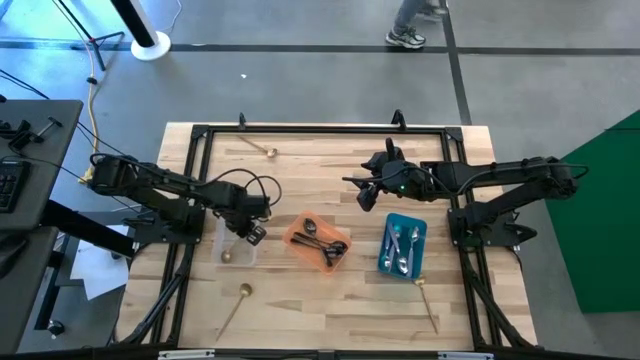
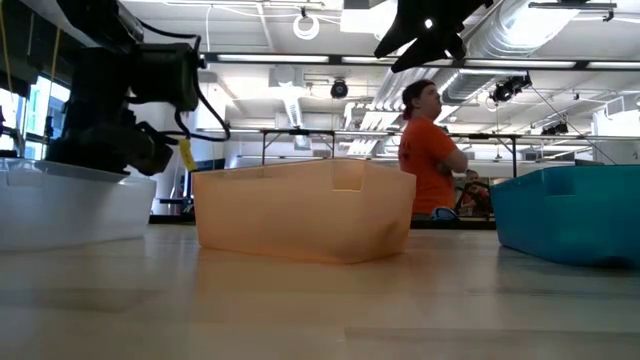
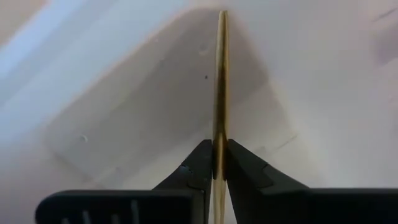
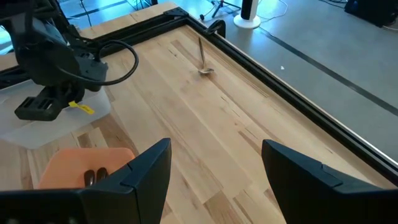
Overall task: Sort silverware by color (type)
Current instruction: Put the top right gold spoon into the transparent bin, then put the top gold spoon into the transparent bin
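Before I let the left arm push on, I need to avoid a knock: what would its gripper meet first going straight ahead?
Most likely the clear tray's floor. The left gripper points into it, pinching a gold spoon whose tip would touch first; depth is unclear.

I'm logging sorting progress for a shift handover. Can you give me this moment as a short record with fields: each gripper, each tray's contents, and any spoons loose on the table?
left gripper: over the clear tray, fingers pinching a gold spoon
right gripper: open, empty, raised above the table's middle
clear tray: one gold spoon visible inside
orange tray: dark spoons
blue tray: silver spoons
loose on table: three gold spoons, one far, one near left, one near right
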You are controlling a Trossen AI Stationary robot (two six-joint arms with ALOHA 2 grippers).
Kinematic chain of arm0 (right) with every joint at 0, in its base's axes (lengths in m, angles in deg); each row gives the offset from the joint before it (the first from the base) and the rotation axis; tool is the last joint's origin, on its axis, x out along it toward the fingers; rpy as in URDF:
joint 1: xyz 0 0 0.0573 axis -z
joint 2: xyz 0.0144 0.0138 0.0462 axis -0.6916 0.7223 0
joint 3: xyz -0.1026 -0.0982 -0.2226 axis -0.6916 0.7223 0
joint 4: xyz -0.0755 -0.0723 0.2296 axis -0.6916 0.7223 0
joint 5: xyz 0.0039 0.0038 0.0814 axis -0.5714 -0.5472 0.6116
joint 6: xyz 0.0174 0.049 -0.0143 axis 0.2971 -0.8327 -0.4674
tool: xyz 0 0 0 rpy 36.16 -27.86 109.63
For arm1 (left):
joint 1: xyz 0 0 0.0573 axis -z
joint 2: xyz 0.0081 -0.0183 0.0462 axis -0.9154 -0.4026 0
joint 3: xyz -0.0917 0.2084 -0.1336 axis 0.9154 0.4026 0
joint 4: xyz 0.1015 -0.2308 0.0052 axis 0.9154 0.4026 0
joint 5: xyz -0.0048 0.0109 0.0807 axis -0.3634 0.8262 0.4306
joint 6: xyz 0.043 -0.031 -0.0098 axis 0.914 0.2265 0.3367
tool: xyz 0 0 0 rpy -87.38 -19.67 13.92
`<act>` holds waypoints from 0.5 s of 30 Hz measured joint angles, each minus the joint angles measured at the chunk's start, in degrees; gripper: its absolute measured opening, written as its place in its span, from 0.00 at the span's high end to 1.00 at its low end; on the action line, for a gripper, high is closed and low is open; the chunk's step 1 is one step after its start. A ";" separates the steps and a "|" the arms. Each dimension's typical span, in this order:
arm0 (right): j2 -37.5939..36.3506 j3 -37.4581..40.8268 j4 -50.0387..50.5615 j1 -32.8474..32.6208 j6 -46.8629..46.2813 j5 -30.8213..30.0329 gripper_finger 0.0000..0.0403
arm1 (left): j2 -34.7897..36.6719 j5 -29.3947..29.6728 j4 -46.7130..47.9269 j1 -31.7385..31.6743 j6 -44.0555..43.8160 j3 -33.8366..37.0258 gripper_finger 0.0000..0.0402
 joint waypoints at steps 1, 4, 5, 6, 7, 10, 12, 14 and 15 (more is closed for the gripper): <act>0.00 0.00 0.00 0.00 0.00 0.00 0.41 | 0.00 0.29 -0.26 0.00 0.04 0.00 0.91; 0.00 0.00 0.00 0.00 -0.05 0.00 0.41 | 0.00 0.73 -0.95 0.00 0.07 0.00 0.85; 0.00 0.00 0.00 0.00 -0.16 0.00 0.41 | 0.00 0.80 -1.08 0.00 0.06 -0.02 0.84; 0.00 0.00 0.00 0.00 -0.33 0.00 0.41 | 0.00 0.82 -1.15 0.00 0.06 -0.02 0.82; 0.00 0.00 0.00 0.00 -0.42 0.01 0.41 | 0.00 0.85 -1.19 0.00 0.08 -0.02 0.81; 0.00 0.00 0.00 0.00 -0.42 0.00 0.41 | 0.00 0.82 -1.25 0.00 0.17 -0.04 0.77; 0.00 0.00 0.00 0.00 -0.42 0.02 0.41 | 0.00 0.84 -1.28 0.00 0.14 -0.04 0.75; 0.00 0.00 0.00 -0.02 -0.44 0.00 0.41 | 0.43 0.95 -1.28 0.00 0.17 0.03 0.73; 0.00 0.00 0.00 -0.02 -0.42 0.00 0.41 | 0.65 1.23 -1.28 0.01 0.12 0.07 0.72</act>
